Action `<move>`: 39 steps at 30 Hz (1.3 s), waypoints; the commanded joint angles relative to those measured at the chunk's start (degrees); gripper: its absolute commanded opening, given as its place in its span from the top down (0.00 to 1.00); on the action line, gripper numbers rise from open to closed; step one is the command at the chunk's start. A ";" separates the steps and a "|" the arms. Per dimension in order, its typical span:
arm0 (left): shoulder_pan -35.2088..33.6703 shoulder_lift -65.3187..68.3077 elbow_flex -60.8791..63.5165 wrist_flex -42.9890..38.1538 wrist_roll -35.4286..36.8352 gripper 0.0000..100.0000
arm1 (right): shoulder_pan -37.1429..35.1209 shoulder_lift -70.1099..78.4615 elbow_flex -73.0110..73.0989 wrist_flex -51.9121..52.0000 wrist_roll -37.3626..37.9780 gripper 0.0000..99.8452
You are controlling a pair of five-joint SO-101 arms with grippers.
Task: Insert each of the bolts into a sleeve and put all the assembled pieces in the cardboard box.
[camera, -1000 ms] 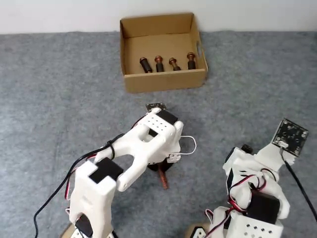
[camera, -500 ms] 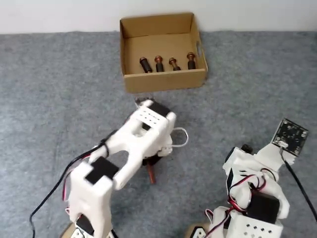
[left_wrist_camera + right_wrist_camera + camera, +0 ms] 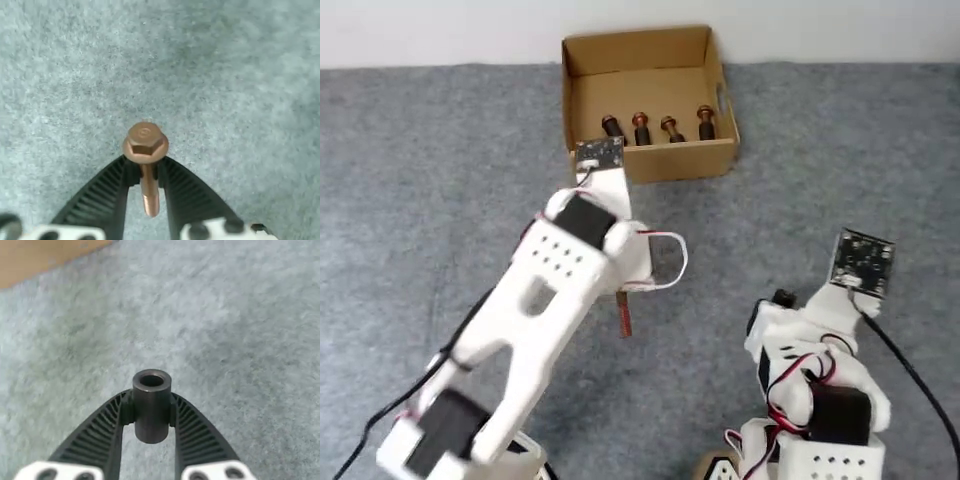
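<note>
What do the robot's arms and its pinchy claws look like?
Both arms are chunky white plastic with black motor blocks. The left arm has rows of little holes and a thin white wire loop; the right arm carries red and white wires. Each wrist has a small dark circuit board. The left gripper and right gripper have black ridged fingers.

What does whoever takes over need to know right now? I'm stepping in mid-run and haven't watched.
Left gripper: jaws shut on a bolt, gripped just under its head, short of the box.
Right gripper: jaws shut on a sleeve, bore empty.
Done: four assembled pieces lie in a row in the box.
To do: put this bolt into this sleeve, then place the piece in the box.
</note>
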 commanded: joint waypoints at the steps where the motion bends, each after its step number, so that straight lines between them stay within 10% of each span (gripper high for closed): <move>1: -0.44 -12.48 5.41 -5.10 -3.25 1.00 | -3.74 -0.57 -0.79 1.89 0.62 0.99; 26: -6.33 -65.58 34.68 -52.57 -15.91 1.00 | -36.26 -0.57 5.01 -28.18 11.43 0.99; 39: -5.89 -74.37 42.86 -46.59 -14.42 1.00 | -41.80 -0.48 5.10 -41.36 24.44 0.99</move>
